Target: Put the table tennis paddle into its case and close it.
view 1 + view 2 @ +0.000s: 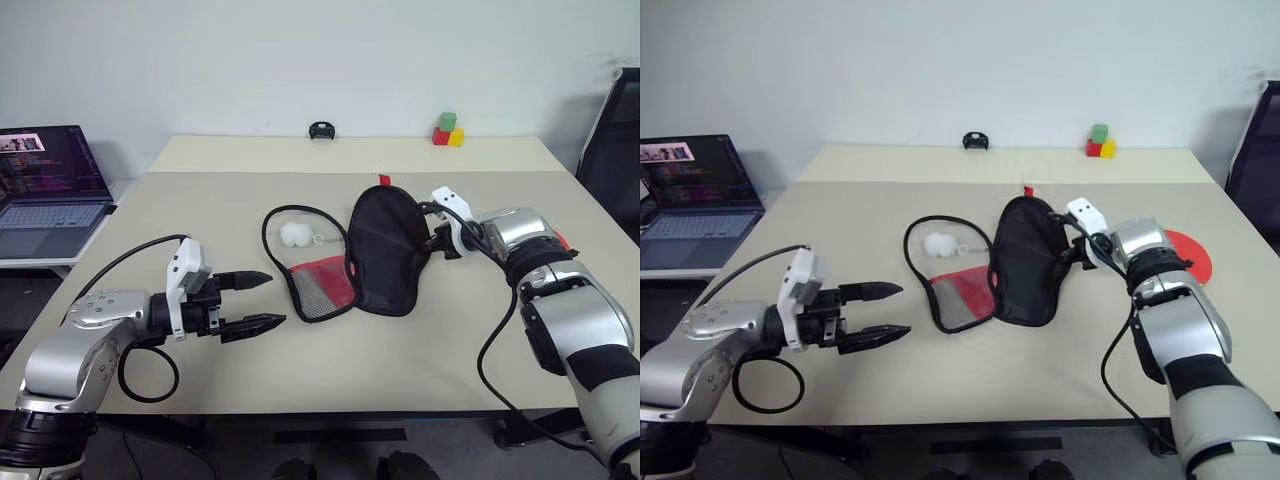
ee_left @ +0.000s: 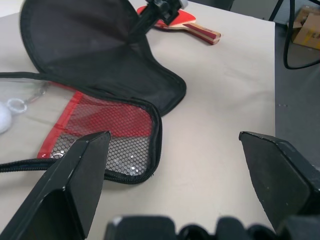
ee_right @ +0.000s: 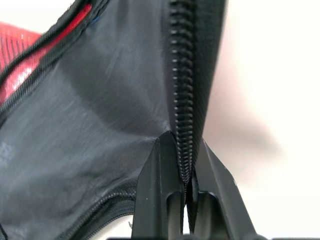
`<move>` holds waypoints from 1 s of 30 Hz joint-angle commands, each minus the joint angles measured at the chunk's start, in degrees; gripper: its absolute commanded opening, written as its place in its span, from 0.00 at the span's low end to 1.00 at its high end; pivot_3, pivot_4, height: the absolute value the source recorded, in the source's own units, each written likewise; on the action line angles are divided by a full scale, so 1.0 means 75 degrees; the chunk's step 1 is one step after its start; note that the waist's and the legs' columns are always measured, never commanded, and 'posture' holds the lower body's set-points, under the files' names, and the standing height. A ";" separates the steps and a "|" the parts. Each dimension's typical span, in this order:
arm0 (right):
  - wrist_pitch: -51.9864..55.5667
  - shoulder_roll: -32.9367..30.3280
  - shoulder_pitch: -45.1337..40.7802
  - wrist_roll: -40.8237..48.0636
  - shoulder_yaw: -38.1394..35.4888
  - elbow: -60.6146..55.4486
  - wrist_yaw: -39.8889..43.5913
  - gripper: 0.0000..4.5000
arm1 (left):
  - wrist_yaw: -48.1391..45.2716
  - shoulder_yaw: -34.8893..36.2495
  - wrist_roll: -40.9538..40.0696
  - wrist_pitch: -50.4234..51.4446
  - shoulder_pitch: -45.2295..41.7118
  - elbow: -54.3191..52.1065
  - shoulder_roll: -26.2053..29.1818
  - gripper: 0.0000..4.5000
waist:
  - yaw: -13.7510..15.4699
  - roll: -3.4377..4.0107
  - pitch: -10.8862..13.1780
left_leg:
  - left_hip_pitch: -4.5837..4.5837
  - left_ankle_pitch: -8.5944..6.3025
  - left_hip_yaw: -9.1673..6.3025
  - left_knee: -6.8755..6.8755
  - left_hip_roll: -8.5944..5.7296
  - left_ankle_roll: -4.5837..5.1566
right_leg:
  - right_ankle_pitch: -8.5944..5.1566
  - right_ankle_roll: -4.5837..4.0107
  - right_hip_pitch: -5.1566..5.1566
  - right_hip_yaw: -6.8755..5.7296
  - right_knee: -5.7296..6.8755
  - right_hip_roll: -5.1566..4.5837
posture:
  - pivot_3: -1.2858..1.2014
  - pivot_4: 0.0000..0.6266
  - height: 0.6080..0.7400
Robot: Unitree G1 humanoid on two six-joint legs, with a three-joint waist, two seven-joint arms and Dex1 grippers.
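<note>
The case point(image 1: 385, 250) lies unzipped in the middle of the table, its black half raised on edge and its red mesh half point(image 1: 322, 285) flat beside it. My right gripper point(image 1: 432, 240) is shut on the black half's zipper edge point(image 3: 186, 100), holding it up. The table tennis paddle point(image 1: 1190, 255) lies flat on the table to the right, partly hidden behind my right forearm; its red face and striped handle point(image 2: 200, 32) show in the left wrist view. My left gripper point(image 1: 275, 300) hovers open to the left of the mesh half, with nothing between its fingers point(image 2: 75, 175).
A small white ball point(image 1: 295, 233) lies inside the mesh half of the case. At the table's far edge are a small black object point(image 1: 321, 130) and coloured blocks point(image 1: 447, 130). A laptop point(image 1: 50, 190) sits at far left, a dark chair point(image 1: 615, 140) at right.
</note>
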 commanded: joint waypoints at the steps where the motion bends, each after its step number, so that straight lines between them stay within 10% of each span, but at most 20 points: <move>1: -0.0303 -0.0059 -0.0194 -0.0071 -0.0363 0.0091 -0.0328 0.29 | 0.0012 0.0070 -0.0145 0.0045 -0.0120 -0.0187 0.0026 1.00 | 0.0000 0.0000 0.0000 | -0.0001 0.0000 0.0000 0.0000 0.0000 0.0000 | 0.0000 0.0000 0.0000 0.0000 0.0000 0.0000 | 0.52 0.24 1.00; 10: -0.0437 -0.0033 -0.0212 -0.0238 -0.0631 0.0216 -0.0486 0.96 | -0.0004 0.0049 -0.0125 0.0069 -0.0175 -0.0161 0.0020 1.00 | -0.0008 0.0001 0.0000 | 0.0000 0.0000 0.0003 0.0000 0.0000 0.0000 | 0.0000 0.0000 -0.0001 0.0003 0.0001 0.0000 | 0.52 0.24 1.00; 29: -0.0445 0.0004 -0.0215 -0.0434 -0.0812 0.0229 -0.0457 0.98 | -0.0005 0.0050 -0.0123 0.0071 -0.0176 -0.0161 0.0019 1.00 | -0.0008 0.0001 0.0000 | 0.0000 0.0000 0.0004 0.0000 0.0000 0.0000 | 0.0000 0.0000 -0.0001 0.0003 0.0002 0.0000 | 0.52 0.24 1.00; 30: -0.0040 -0.0024 0.0856 0.0135 -0.1636 -0.1770 -0.1041 0.98 | -0.0012 -0.0041 -0.0134 0.0092 -0.0336 -0.0110 -0.0037 1.00 | -0.0007 0.0000 0.0000 | 0.0000 0.0000 0.0004 0.0000 0.0000 0.0000 | 0.0000 0.0000 -0.0001 0.0003 0.0002 0.0000 | 0.52 0.24 1.00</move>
